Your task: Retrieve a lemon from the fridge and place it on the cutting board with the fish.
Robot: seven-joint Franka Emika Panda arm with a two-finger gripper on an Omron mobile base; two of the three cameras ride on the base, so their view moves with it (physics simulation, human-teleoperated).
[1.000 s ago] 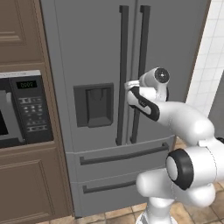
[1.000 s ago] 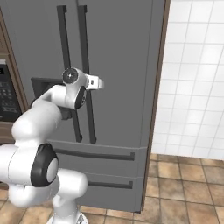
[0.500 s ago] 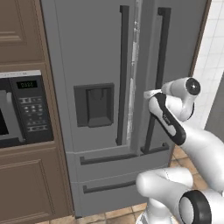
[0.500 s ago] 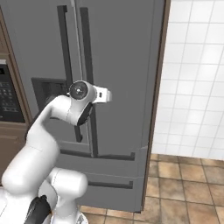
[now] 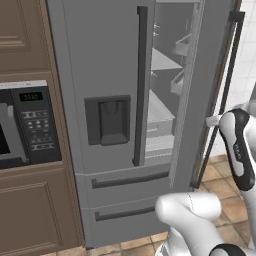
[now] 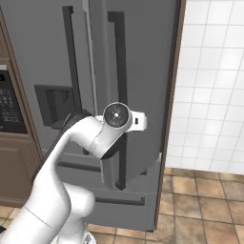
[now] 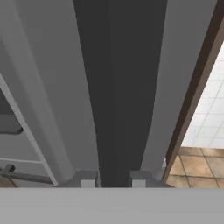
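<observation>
Gripper (image 7: pixel 113 179) is clamping tight on the dark vertical bar handle (image 7: pixel 116 87) of the right fridge door (image 5: pixel 200 90), one finger tip (image 7: pixel 86 179) at each side of the bar. The door is standing partly open. The fridge (image 5: pixel 95 75) is filling 12 o'clock, pale shelves (image 5: pixel 162 107) showing through the gap. Microwave (image 5: pixel 25 125) is sitting at 9 o'clock. Lemon: cannot tell where.

Even, flat rendered light, no glare; soft shadow inside open fridge (image 5: pixel 165 100) interior. Base views slightly soft, low resolution. Hand view blurred up close on dark door handle (image 7: pixel 116 87).
</observation>
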